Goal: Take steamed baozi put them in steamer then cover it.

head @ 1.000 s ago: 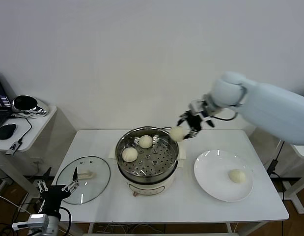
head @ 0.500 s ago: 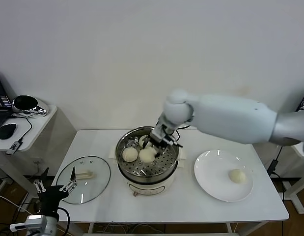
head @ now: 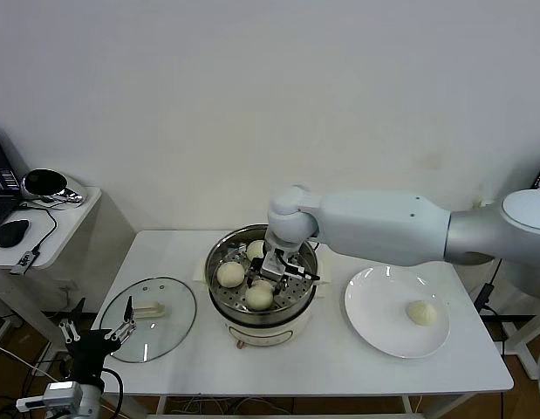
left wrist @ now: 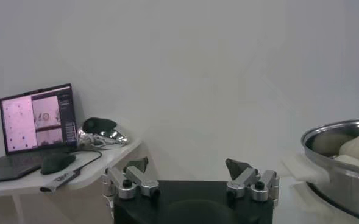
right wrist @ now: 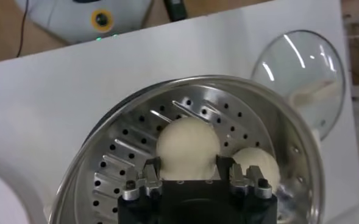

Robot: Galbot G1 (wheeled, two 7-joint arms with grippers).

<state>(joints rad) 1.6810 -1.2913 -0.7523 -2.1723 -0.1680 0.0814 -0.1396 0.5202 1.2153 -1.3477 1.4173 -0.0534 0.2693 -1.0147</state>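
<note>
Right gripper (head: 271, 278) low inside steamer (head: 262, 281) at table (head: 322, 367) centre, fingers clamped on bun (right wrist: 188, 148) resting on perforated tray near front rim. Two more buns (head: 230, 274) on tray behind. Fourth bun (head: 420, 312) on white plate (head: 374, 327) toward table's right edge. Glass lid (head: 150, 319) flat near left front corner. Left gripper (left wrist: 191, 176) parked above that corner, fingers wide apart, holding nothing.

The right arm (head: 383, 229) is mostly smooth pale-blue rounded shell with a ball-shaped joint. Both grippers have black bodies with silver metal fingers (left wrist: 133, 181) and small round screws.
</note>
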